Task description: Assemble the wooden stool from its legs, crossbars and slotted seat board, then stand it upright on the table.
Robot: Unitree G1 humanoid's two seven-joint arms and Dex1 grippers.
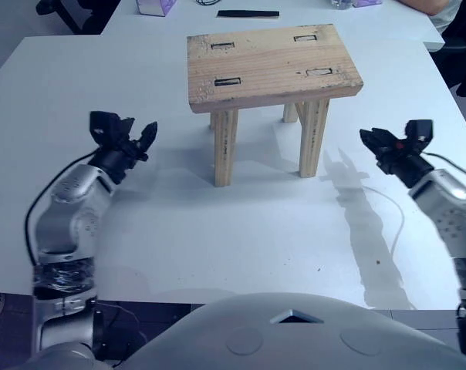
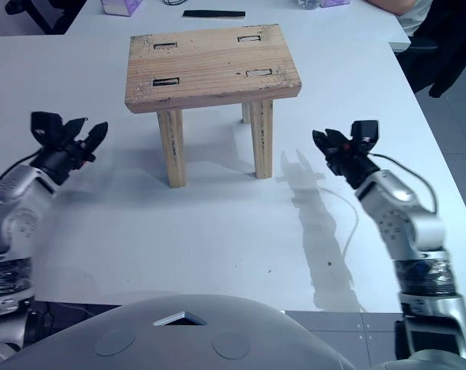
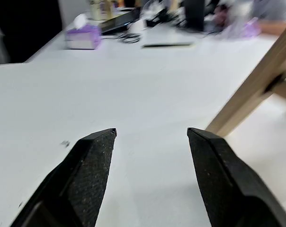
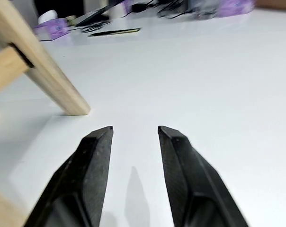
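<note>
The wooden stool [image 1: 268, 63] stands upright on the white table [image 1: 217, 247], its slotted seat board on top and its legs [image 1: 224, 146] planted on the surface. My left gripper [image 1: 125, 132] hovers to the stool's left, open and holding nothing. My right gripper [image 1: 395, 140] hangs to the stool's right, also open and empty. A stool leg [image 3: 256, 85] slants past the open left gripper [image 3: 152, 135] in the left wrist view. In the right wrist view a leg and crossbar [image 4: 34, 61] stand beyond the right gripper [image 4: 135, 130].
A purple tissue box [image 3: 81, 37], a flat black object [image 1: 248, 13] and other clutter lie on the table's far side. The thin shadow of a black cable [image 1: 387, 208] trails across the table near my right arm. Bare table stretches in front of the stool.
</note>
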